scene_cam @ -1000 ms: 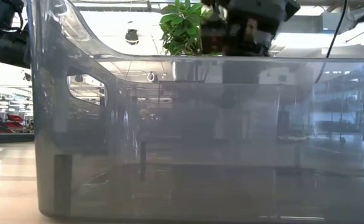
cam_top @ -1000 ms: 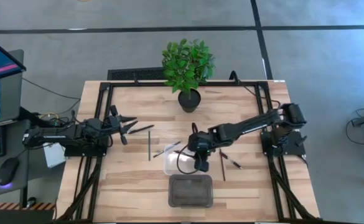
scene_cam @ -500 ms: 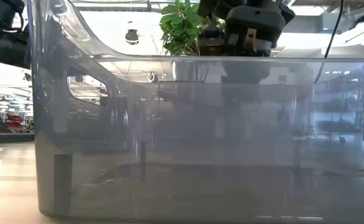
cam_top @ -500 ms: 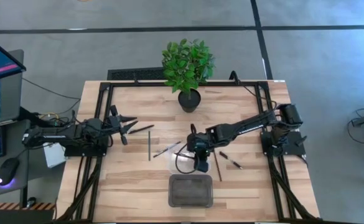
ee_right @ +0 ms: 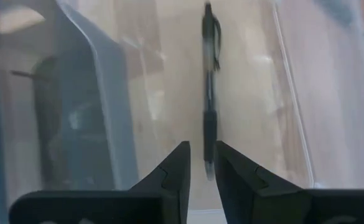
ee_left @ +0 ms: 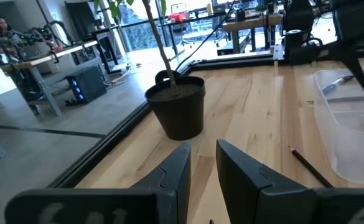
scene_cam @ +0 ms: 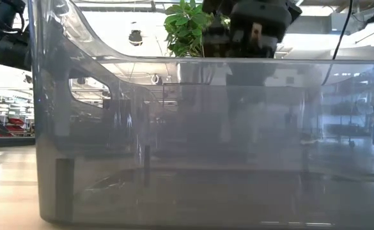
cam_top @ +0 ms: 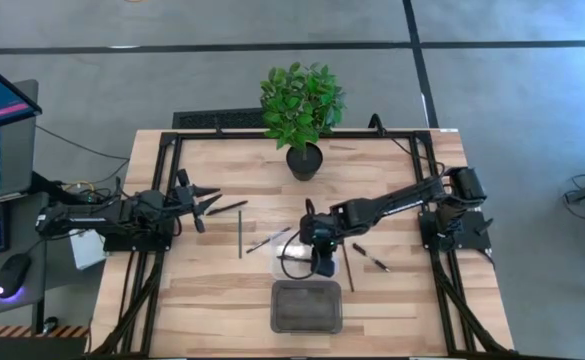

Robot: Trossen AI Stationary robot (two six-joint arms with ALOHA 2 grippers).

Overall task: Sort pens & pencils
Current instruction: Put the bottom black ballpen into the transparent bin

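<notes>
My right gripper (cam_top: 317,264) hangs open, pointing down over a clear tray (cam_top: 284,262) in the middle of the table. In the right wrist view a black pen with a clear barrel (ee_right: 210,93) lies flat on that tray's floor, with one end showing between my fingertips. Another pen (cam_top: 371,259) lies on the table right of the tray, and a slim pencil (cam_top: 347,268) lies beside the tray. A pale pen (cam_top: 269,240) lies at the tray's far left corner. Two more sticks (cam_top: 240,233) (cam_top: 228,208) lie toward the left. My left gripper (cam_top: 205,202) waits open at the left.
A grey translucent bin (cam_top: 306,306) stands just in front of the clear tray, and its wall (scene_cam: 174,140) fills the low view. A potted plant (cam_top: 303,112) stands at the far middle. Pens and a stick lie between the left gripper and the tray.
In the low view my right gripper dipped toward the tray and then rose again. In the high view it stayed in about the same place.
</notes>
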